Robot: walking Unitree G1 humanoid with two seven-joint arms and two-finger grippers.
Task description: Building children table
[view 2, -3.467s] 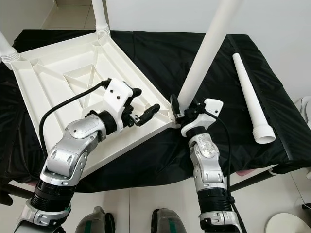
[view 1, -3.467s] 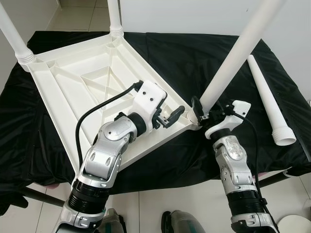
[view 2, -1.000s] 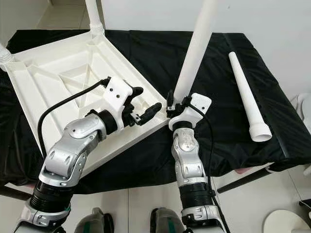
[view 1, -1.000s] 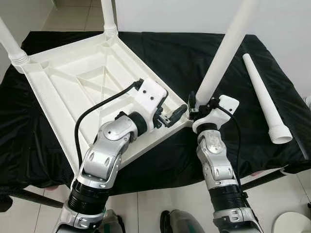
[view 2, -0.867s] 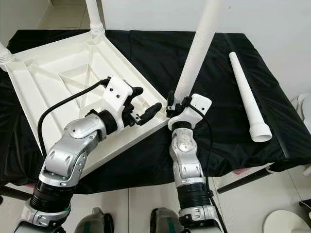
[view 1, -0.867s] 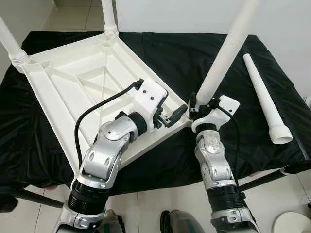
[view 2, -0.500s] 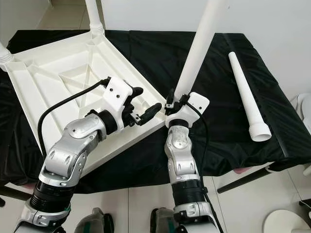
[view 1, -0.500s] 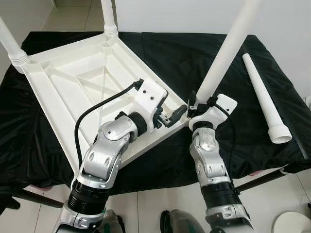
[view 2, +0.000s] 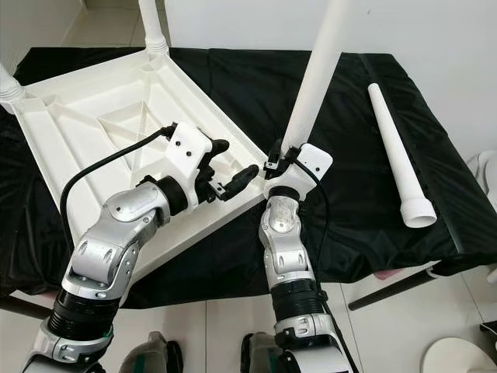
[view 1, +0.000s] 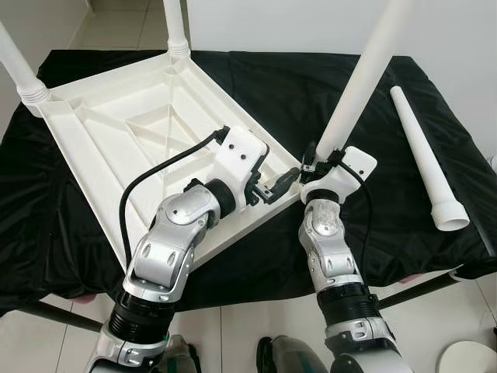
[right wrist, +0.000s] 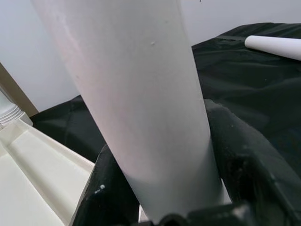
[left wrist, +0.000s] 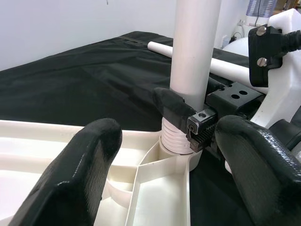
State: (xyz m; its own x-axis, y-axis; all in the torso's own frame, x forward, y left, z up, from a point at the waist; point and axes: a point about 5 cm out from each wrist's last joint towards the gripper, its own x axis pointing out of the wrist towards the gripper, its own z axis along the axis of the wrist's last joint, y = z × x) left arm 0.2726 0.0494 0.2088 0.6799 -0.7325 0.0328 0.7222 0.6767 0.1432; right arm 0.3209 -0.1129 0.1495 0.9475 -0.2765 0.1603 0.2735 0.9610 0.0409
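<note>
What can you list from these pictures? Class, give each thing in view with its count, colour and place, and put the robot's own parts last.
Tabletop: one, white, upside down on the black cloth, ribbed underside up.
Fitted legs: two, white, standing in the far corner sockets.
Leg being fitted: one, white, upright at the near corner socket.
Loose leg: one, white, lying on the cloth at the right.
Black cloth: one, covering the work surface.
Floor: pale tiles, below.
Left gripper: black fingers open, at the tabletop's near corner.
Right gripper: black fingers shut on the leg being fitted, near its base.
</note>
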